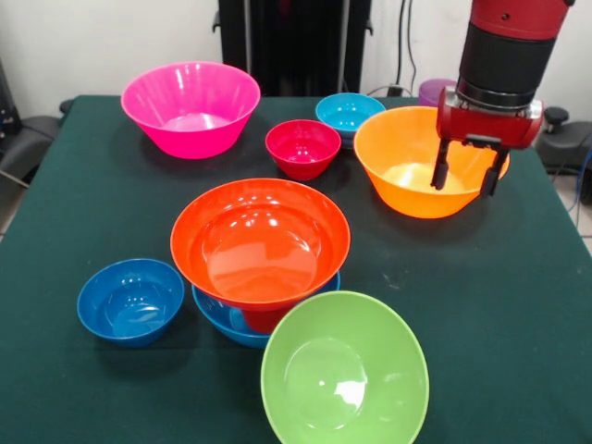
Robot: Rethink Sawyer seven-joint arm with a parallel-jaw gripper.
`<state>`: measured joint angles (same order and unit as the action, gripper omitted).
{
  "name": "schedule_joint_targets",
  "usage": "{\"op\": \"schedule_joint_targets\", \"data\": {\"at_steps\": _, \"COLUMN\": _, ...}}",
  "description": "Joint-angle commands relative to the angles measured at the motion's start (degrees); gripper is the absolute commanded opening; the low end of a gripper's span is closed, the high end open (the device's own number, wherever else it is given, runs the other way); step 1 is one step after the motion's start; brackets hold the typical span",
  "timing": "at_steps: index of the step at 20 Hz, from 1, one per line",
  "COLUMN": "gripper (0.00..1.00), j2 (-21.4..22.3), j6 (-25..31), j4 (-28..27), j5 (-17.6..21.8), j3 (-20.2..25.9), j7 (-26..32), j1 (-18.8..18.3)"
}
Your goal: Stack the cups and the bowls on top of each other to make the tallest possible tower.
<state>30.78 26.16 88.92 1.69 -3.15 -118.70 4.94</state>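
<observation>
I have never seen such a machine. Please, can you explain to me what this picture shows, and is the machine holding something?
The red and black column at the top right is a robot arm. It ends in a gripper with two dark fingers, open and holding nothing, above a large orange plastic bowl. The camera stands across the green table, facing the robot. Other glossy bowls lie there: large pink, small magenta-red, small cyan, small dark blue, large lime green. A red-orange bowl sits raised over a sky-blue bowl: a started tower.
</observation>
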Motion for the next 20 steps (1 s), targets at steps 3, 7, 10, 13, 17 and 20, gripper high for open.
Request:
{"op": "schedule_joint_targets", "data": {"at_steps": 3, "gripper": 1.0, "j2": 1.84, "j6": 3.15, "j4": 0.14, "j5": -4.23, "j3": -1.73, "j7": -13.04, "j1": 4.17}}
{"op": "schedule_joint_targets", "data": {"at_steps": 7, "gripper": 1.0, "j2": 1.88, "j6": 2.69, "j4": 1.04, "j5": -5.85, "j3": -2.62, "j7": -13.35, "j1": 5.33}}
{"op": "schedule_joint_targets", "data": {"at_steps": 10, "gripper": 1.0, "j2": 0.82, "j6": 1.02, "j4": 1.54, "j5": -7.06, "j3": -3.02, "j7": -13.38, "j1": 5.92}}
{"op": "schedule_joint_targets", "data": {"at_steps": 13, "gripper": 1.0, "j2": 0.26, "j6": -0.23, "j4": 2.23, "j5": -7.92, "j3": -3.1, "j7": -13.38, "j1": 6.38}}
{"op": "schedule_joint_targets", "data": {"at_steps": 17, "gripper": 1.0, "j2": -0.3, "j6": -1.36, "j4": 3.17, "j5": -9.28, "j3": -3.11, "j7": -13.34, "j1": 6.75}}
{"op": "schedule_joint_targets", "data": {"at_steps": 20, "gripper": 1.0, "j2": -0.7, "j6": -1.74, "j4": 3.87, "j5": -10.03, "j3": -2.78, "j7": -12.9, "j1": 6.67}}
